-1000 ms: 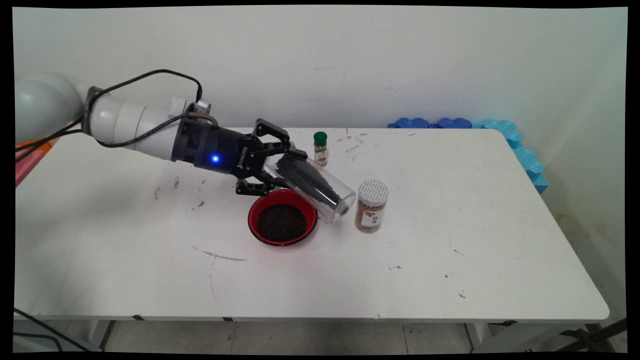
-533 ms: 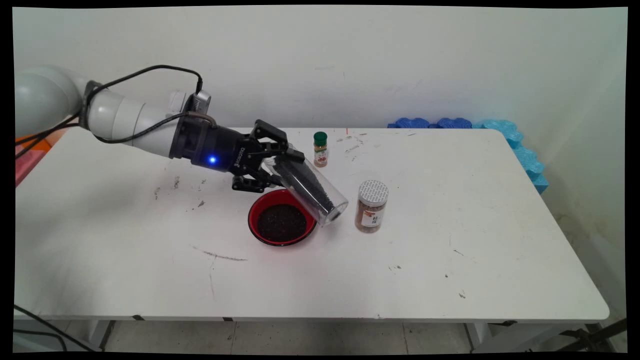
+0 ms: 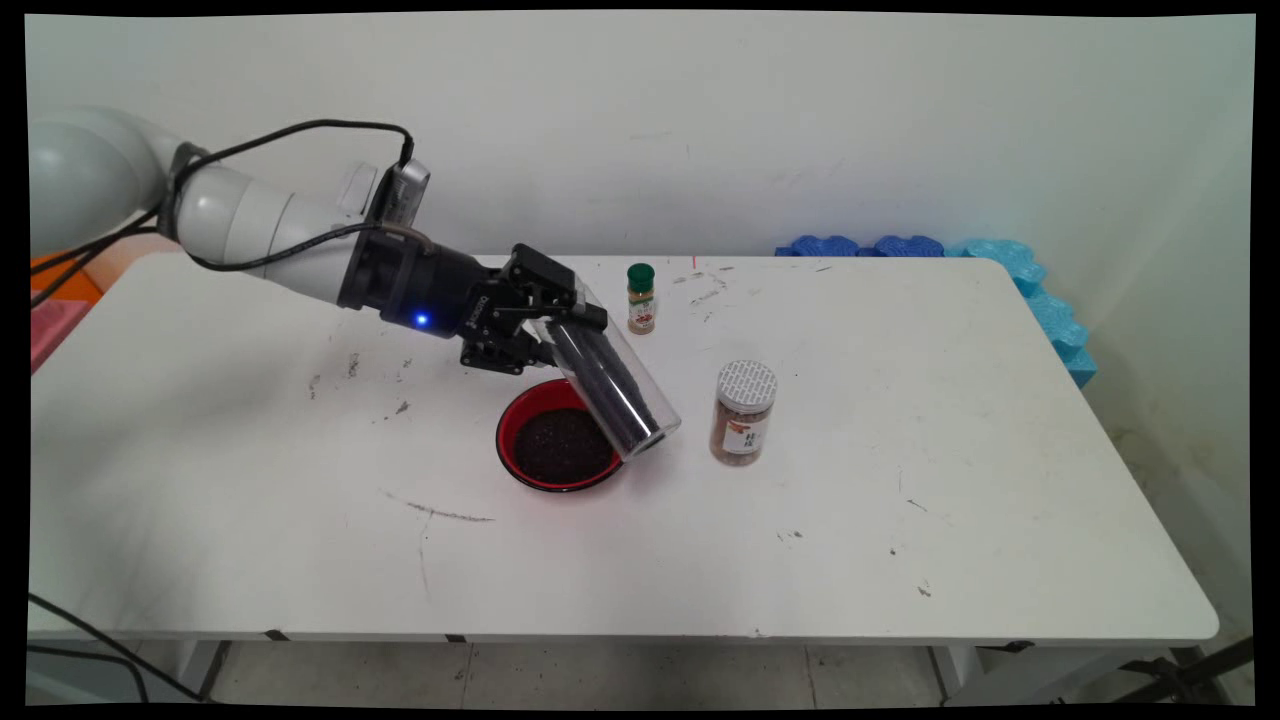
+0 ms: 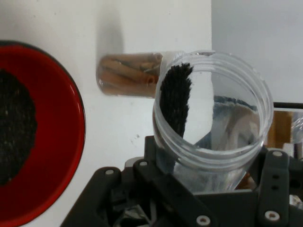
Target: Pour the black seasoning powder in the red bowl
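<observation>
The gripper (image 3: pixel 548 318) is clenched on a clear jar (image 3: pixel 610 385) of dark grains, tilted mouth-up by the red bowl (image 3: pixel 556 445); a brown spice jar (image 3: pixel 743 412) stands at its three o'clock.

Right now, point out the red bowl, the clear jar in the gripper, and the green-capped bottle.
red bowl (image 3: pixel 512 420): main view, left rim.
clear jar (image 3: pixel 612 385): main view, middle of its tilted wall.
green-capped bottle (image 3: pixel 641 278): main view, green cap.

The gripper (image 3: pixel 545 318) gripped a clear jar (image 3: pixel 610 385) of dark grains, tilted mouth-up by the red bowl (image 3: pixel 560 437), beside a white-lidded spice jar (image 3: pixel 744 412).
</observation>
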{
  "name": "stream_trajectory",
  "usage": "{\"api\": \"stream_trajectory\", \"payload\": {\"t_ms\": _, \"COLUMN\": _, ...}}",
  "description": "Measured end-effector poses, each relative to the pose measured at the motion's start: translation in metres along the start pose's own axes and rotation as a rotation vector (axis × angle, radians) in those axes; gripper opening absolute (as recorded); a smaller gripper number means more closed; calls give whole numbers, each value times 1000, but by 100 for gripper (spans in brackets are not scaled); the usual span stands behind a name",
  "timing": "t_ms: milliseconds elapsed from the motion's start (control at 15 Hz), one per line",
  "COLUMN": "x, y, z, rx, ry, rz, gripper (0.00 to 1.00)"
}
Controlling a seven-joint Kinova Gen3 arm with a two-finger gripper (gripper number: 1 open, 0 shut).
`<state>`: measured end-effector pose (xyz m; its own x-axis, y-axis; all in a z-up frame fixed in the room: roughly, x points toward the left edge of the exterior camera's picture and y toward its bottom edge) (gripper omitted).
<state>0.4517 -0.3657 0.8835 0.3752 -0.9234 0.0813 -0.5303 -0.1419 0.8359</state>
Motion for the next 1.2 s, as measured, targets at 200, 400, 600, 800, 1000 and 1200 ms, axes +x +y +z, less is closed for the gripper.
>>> {"api": "stream_trajectory", "payload": {"t_ms": 200, "x": 4, "y": 7, "z": 0, "rx": 11, "ry": -1, "rz": 110, "gripper": 0}}
{"api": "stream_trajectory", "payload": {"t_ms": 400, "x": 5, "y": 15, "z": 1, "rx": 10, "ry": -3, "rz": 212, "gripper": 0}}
{"api": "stream_trajectory", "payload": {"t_ms": 600, "x": 6, "y": 22, "z": 1, "rx": 6, "ry": -3, "rz": 290, "gripper": 0}}
{"api": "stream_trajectory", "payload": {"t_ms": 800, "x": 7, "y": 30, "z": 1, "rx": 7, "ry": -4, "rz": 388, "gripper": 0}}
{"api": "stream_trajectory", "payload": {"t_ms": 1000, "x": 9, "y": 37, "z": 1, "rx": 12, "ry": -6, "rz": 479, "gripper": 0}}
{"api": "stream_trajectory", "payload": {"t_ms": 1200, "x": 11, "y": 43, "z": 1, "rx": 20, "ry": -3, "rz": 554, "gripper": 0}}
